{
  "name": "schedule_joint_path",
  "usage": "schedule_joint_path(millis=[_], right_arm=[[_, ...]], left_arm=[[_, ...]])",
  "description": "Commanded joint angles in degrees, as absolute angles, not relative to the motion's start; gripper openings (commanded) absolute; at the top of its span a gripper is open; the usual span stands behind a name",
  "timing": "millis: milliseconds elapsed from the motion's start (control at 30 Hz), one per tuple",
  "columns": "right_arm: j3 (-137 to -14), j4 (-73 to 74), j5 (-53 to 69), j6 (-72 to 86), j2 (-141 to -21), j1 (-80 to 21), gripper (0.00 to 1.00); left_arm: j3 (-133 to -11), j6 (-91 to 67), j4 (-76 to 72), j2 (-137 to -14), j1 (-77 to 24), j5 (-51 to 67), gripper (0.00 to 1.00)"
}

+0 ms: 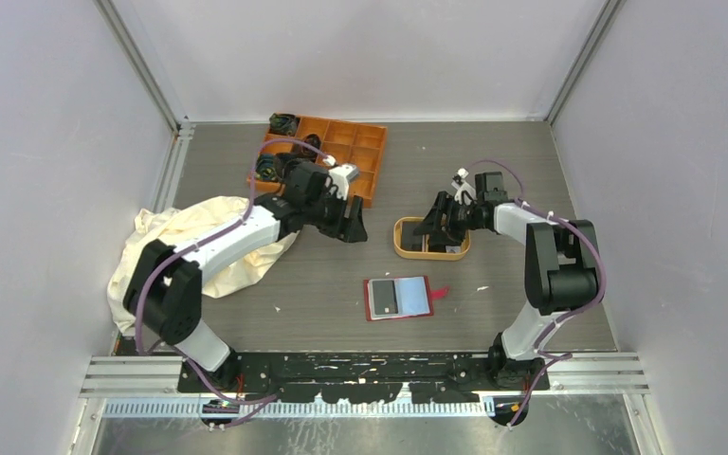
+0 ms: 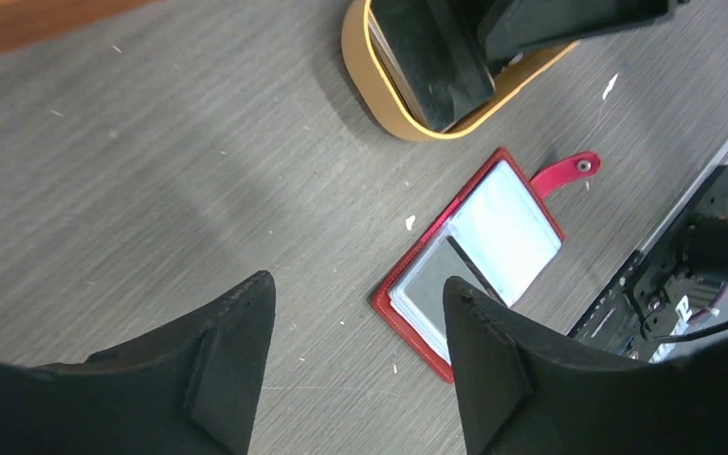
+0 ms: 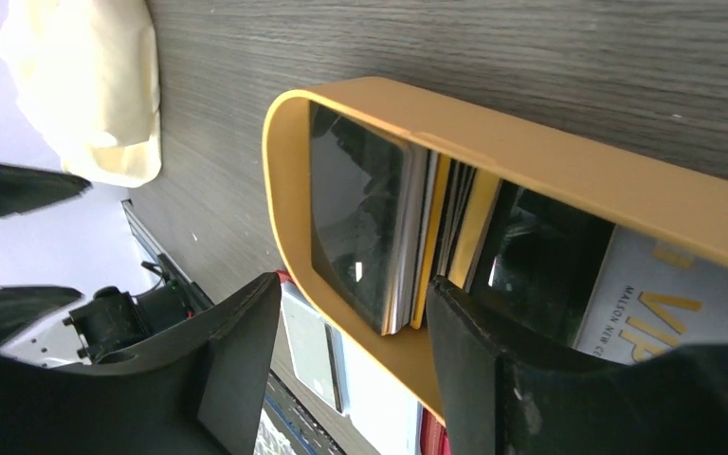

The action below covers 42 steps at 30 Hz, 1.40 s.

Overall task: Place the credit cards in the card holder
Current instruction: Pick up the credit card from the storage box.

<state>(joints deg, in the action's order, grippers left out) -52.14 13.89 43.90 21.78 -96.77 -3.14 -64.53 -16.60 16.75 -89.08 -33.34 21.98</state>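
Right tool open at credit cards in tray; left tool open, empty. Card holder, lower centre, looks mostly unfilled.

our left arm stretches toward mid-worktop, left gripper with fingers apart; our right arm bends in from the right edge, right gripper likewise parted.

The red card holder lies open, flat; the credit cards stand bunched in the tan tray.
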Motion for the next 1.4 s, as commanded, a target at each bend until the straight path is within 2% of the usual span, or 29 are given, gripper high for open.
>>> schedule_joint_path(millis=[0,400,1100,1367], right_arm=[[-54.8,12.0,41.6,24.0,-98.5,-3.2,0.62],[-58.0,13.1,43.6,22.7,-103.3,-3.3,0.61],[-58.2,9.6,49.2,25.7,-104.8,-3.3,0.58],[-57.6,6.2,53.0,28.7,-105.3,-3.3,0.56]], left_arm=[[-67.9,-18.3,17.5,-92.6,-37.0,19.6,0.64],[-70.4,-23.3,16.6,-100.7,-40.6,16.7,0.6],[-87.1,-27.0,18.6,-115.4,-42.5,11.9,0.55],[-92.3,-25.1,21.8,-119.5,-42.8,11.9,0.36]])
